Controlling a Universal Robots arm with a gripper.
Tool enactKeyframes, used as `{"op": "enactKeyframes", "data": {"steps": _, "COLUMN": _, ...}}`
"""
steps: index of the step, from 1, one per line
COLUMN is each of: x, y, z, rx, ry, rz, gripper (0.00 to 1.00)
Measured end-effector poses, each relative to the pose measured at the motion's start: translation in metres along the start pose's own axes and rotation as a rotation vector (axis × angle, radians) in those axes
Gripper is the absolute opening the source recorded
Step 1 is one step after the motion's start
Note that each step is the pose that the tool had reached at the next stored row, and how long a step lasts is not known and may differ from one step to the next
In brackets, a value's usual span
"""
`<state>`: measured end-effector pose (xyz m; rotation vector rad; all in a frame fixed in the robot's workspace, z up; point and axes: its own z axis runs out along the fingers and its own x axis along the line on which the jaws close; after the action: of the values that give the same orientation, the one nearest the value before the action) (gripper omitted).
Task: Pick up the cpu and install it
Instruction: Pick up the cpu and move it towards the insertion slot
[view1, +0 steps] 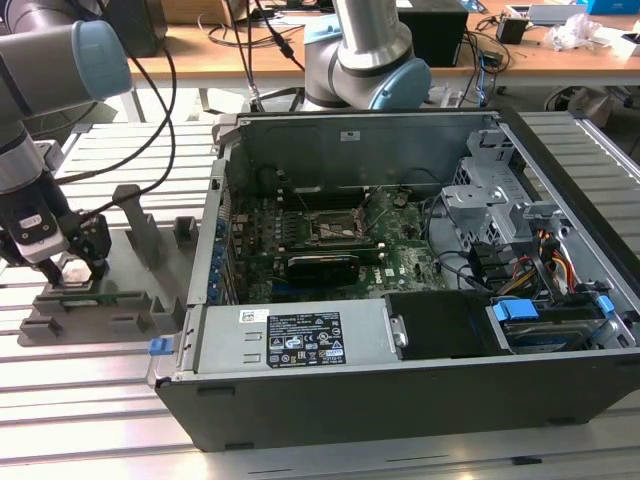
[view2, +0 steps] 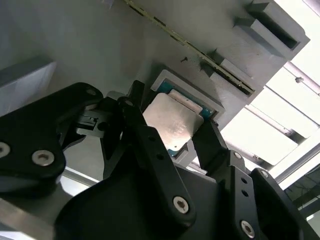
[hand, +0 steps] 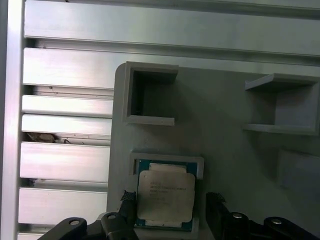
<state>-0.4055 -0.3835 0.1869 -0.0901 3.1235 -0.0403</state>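
The cpu (hand: 165, 196), a flat square chip with a silvery top, lies in a shallow square pocket of the grey plastic fixture (hand: 225, 150). In the second wrist view the cpu (view2: 172, 121) sits between two black fingers (view2: 134, 107). My gripper (hand: 170, 212) is open and straddles the chip, with a narrow gap at one side. In the exterior view the gripper (view1: 75, 265) hangs low over the fixture (view1: 110, 300) at that view's left. The dark motherboard socket (view1: 335, 228) sits inside the open computer case (view1: 400, 350).
The fixture has upright posts (view1: 140, 225) and open slots (hand: 150, 95) around the pocket. It rests on a ribbed aluminium table (view1: 90, 400). A second arm's base (view1: 365, 60) stands behind the case, with cables over a bench beyond.
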Motion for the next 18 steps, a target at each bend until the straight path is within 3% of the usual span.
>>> {"op": "enactKeyframes", "data": {"steps": 4, "x": -0.0002, "y": 0.0001, "z": -0.0019, "rx": -0.001, "ry": -0.0021, "rz": 0.0, "gripper": 0.66}}
{"op": "enactKeyframes", "data": {"steps": 8, "x": -0.0003, "y": -0.0003, "z": -0.0125, "rx": -0.0003, "ry": -0.0006, "rz": 0.0, "gripper": 0.66}}
{"op": "enactKeyframes", "data": {"steps": 9, "x": -0.0003, "y": -0.0003, "z": -0.0126, "rx": -0.001, "ry": -0.0008, "rz": 0.0, "gripper": 0.66}}
{"op": "enactKeyframes", "data": {"steps": 12, "x": 0.0011, "y": 0.0008, "z": -0.0108, "rx": -0.0177, "ry": -0.0016, "rz": 0.001, "gripper": 0.66}}
{"op": "enactKeyframes", "data": {"steps": 18, "x": 0.0046, "y": 0.0033, "z": -0.0066, "rx": -0.0196, "ry": -0.0016, "rz": 0.002, "gripper": 0.66}}
